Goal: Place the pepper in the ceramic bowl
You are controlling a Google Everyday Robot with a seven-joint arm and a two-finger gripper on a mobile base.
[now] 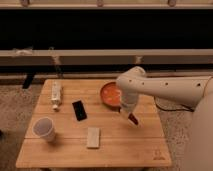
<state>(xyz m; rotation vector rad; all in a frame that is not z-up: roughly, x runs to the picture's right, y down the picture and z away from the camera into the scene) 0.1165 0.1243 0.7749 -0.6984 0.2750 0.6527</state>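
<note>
Step in hand, my read: carry phase, pepper [133,119] is off the table [125,145] and on its way to the ceramic bowl [110,94].

Gripper [130,114] hangs below the white arm [165,89], just near-right of the bowl, above the right half of the table. Fingers closed on the pepper; a small dark red bit pokes out at the lower end of the gripper, tilted. Exact finger gap hidden by the arm/wrist, but the pepper sits in the grip and isn't on the wood.

Bowl: orange-red, far-right part of the table; its right side is covered by the arm. Can't tell if anything is inside it.

Next move calls for: short shift left and far so the pepper is over the bowl's middle, then lower and release. Margin is small, since the gripper is beside the near rim; release too soon and the pepper lands on the table or clips the rim.

Other stuff, all well apart to the left: black phone [78,110], white cup [44,128], pale flat block [93,137], small bottle [56,95].
</note>
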